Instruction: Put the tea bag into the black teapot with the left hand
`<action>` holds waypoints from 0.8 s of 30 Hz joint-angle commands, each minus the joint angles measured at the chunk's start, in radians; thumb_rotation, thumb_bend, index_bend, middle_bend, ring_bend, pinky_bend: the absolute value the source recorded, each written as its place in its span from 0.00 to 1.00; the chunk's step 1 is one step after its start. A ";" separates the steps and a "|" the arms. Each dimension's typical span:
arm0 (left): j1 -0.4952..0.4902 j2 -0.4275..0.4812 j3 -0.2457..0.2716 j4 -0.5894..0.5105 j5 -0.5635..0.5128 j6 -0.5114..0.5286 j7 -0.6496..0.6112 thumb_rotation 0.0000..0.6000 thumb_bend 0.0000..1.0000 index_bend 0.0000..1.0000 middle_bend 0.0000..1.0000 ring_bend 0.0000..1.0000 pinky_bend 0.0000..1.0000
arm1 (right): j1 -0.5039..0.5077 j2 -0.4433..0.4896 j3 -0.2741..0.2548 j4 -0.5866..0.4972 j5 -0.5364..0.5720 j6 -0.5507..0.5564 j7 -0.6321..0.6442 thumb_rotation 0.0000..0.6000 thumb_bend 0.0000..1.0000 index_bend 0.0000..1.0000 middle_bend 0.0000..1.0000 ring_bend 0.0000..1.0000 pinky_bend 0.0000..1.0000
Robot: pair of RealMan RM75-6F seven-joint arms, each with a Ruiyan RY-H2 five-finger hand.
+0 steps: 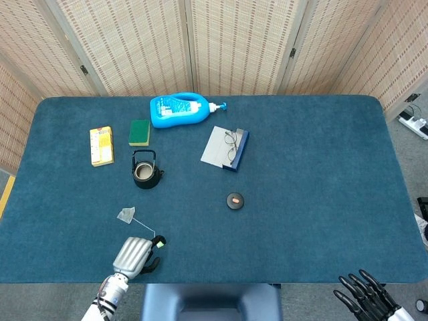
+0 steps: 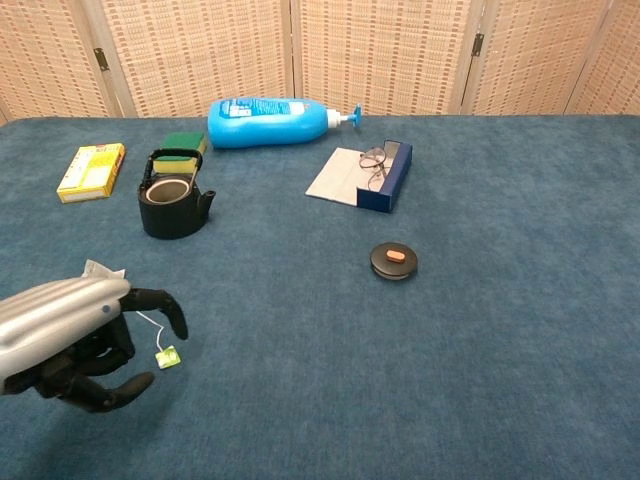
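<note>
Tea bag (image 1: 126, 215) lies near the desk's front-left edge, short of the black teapot (image 1: 145, 170). Left hand (image 1: 133, 255), fingers loosely spread and empty, should pinch the bag's tag.

We see a deep blue table (image 1: 301, 200), a black teapot (image 1: 146, 170), a bright blue bottle (image 1: 177, 110), a yellow box (image 1: 101, 146), a green sponge (image 1: 139, 132), and a grey tea bag (image 1: 126, 215) whose tag (image 2: 167, 356) looks pale green.
</note>
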 commanded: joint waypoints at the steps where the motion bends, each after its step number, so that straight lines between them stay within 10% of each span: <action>1: -0.030 -0.034 -0.008 0.007 -0.021 0.000 0.039 1.00 0.47 0.37 1.00 1.00 1.00 | -0.001 -0.001 -0.002 0.000 -0.005 -0.002 -0.007 1.00 0.32 0.00 0.00 0.00 0.00; 24: -0.148 -0.060 -0.033 0.133 -0.220 -0.027 0.040 1.00 0.41 0.46 1.00 1.00 1.00 | -0.014 -0.009 -0.007 0.010 -0.012 0.004 -0.037 1.00 0.32 0.00 0.00 0.00 0.00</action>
